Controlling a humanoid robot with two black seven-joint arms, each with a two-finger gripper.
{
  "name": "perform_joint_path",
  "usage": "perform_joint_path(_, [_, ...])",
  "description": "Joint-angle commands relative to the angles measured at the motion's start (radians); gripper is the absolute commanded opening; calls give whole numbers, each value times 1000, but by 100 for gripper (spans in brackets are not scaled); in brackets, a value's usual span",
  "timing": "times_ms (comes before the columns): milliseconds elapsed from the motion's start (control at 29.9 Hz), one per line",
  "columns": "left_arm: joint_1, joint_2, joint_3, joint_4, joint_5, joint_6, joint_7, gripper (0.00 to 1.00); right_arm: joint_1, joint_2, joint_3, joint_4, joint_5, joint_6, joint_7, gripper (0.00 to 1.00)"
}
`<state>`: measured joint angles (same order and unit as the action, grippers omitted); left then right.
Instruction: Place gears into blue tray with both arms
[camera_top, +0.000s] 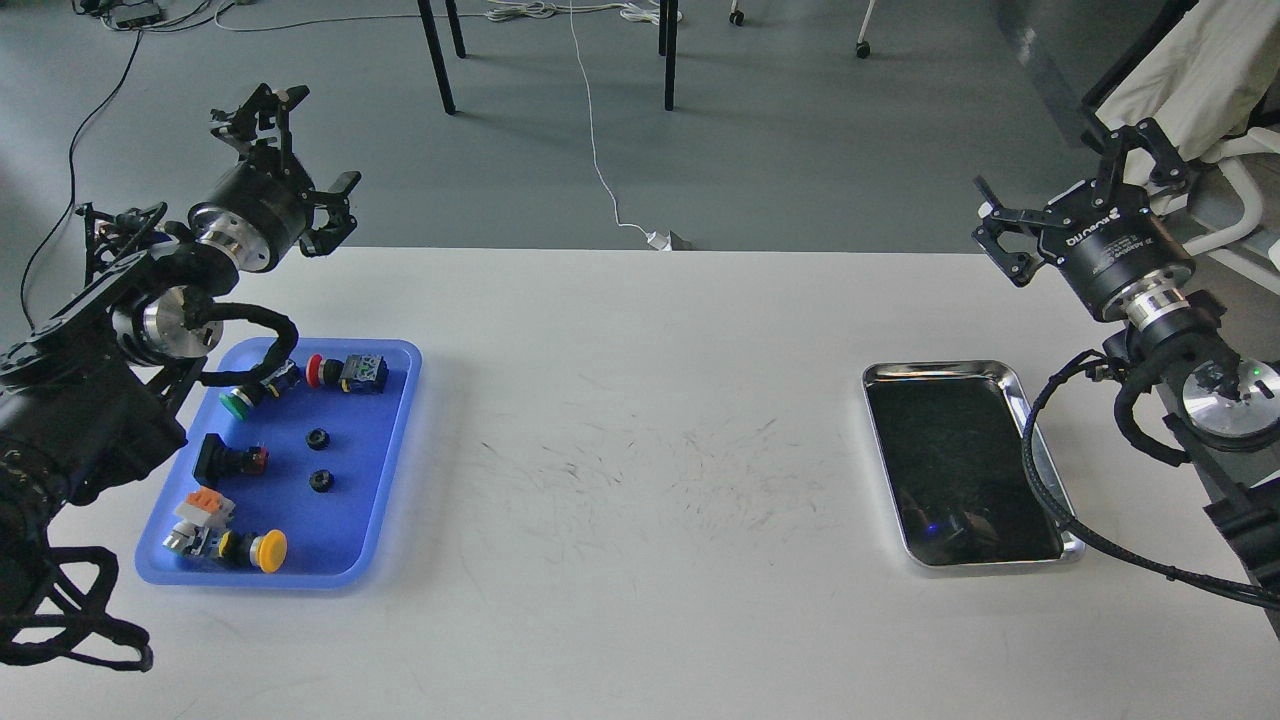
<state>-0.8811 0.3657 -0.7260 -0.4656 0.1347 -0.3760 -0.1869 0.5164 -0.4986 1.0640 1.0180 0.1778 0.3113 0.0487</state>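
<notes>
Two small black gears (317, 439) (321, 481) lie one below the other in the middle of the blue tray (388, 480) at the table's left. My left gripper (285, 150) is raised high above the table's far left edge, well clear of the tray, open and holding nothing. On the right my other gripper (1075, 180) is lifted above the table's far right corner, open and empty too.
Several push-button switches with red, green, orange and yellow caps share the blue tray. A shiny silver metal tray (1040, 445) sits at the right. A black cable from the right arm crosses its right rim. Chair legs and floor cables lie beyond the table.
</notes>
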Motion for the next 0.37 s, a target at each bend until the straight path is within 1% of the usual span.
perform_joint_path(0, [1, -2, -21, 1, -39, -6, 0, 99, -7, -9, 2, 2, 0, -5, -1, 99])
perform_joint_path(334, [-2, -24, -10, 1, -43, 3, -6, 99, -58, -9, 17, 14, 0, 3, -1, 99])
